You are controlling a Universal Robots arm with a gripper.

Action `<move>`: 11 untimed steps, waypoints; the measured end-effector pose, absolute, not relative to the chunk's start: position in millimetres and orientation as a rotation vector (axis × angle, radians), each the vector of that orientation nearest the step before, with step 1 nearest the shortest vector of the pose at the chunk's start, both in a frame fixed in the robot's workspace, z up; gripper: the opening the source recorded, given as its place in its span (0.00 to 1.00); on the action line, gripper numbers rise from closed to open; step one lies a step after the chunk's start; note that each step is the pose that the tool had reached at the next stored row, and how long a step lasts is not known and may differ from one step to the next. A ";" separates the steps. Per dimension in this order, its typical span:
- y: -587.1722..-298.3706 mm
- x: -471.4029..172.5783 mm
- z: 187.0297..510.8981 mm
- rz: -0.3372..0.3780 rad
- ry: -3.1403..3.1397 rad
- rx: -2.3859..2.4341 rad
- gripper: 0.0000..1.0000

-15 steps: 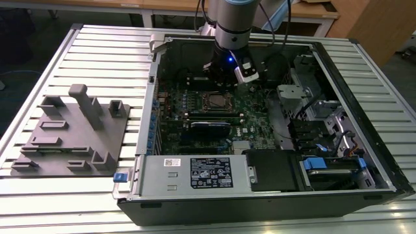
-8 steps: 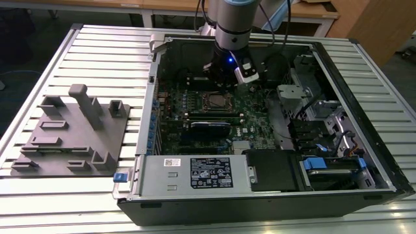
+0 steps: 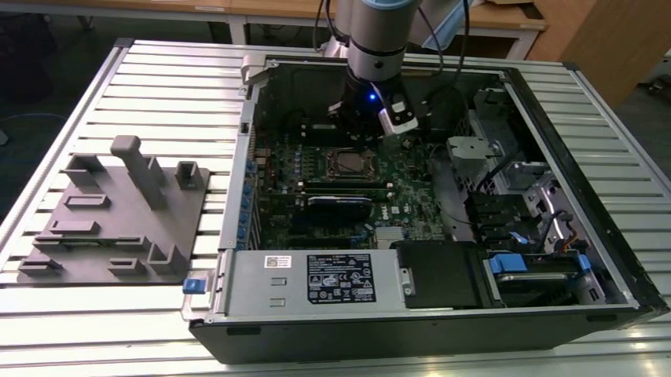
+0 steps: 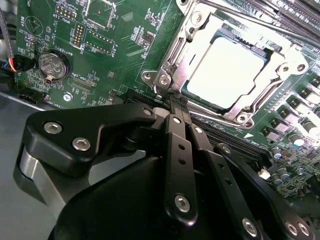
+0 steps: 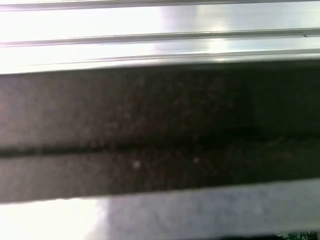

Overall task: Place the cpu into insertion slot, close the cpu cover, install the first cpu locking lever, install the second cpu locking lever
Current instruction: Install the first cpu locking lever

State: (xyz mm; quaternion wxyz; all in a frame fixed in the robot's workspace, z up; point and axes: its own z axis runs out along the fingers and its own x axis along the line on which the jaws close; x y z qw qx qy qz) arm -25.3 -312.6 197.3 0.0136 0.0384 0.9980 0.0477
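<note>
Silvery-grey and flat, the cpu (image 4: 232,70) lies seated in the slot (image 3: 346,161) on the green board (image 4: 125,30). Its smooth square top glares white under the light in the second wrist view. The cover (image 4: 279,82), a thin frame of stamped bright steel with a square window, lies down flat around the chip, with screw heads at its corners. A thin steel rod (image 4: 270,29) runs along one side of the cover; I cannot tell whether it is latched.

Matt black, jointed links with shiny bolt heads make up the claw (image 4: 172,102). Its two fingers are pressed together with nothing seen between them, and the tip sits at one corner of the cover, touching or just above the metal there. A round coin cell (image 4: 52,65) sits on the board well apart from the slot.

In the exterior view the arm (image 3: 372,47) reaches down into the far part of an open black case (image 3: 419,330), which lies on a ribbed aluminium counter (image 3: 168,86). A grey moulded fixture (image 3: 115,220) with upright posts and shallow pockets rests on the counter at the exterior view's left, beside the case. A boxy grey power unit (image 3: 314,279) fills the near side of the case.
</note>
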 end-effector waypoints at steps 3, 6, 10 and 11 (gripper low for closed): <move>-312.6 -25.3 198.5 0.149 3.109 0.120 0.10; -312.5 -25.2 198.7 0.149 3.108 0.120 0.10; -312.6 -25.2 198.9 0.146 3.109 0.119 0.10; -312.6 -25.2 198.8 0.145 3.109 0.119 0.10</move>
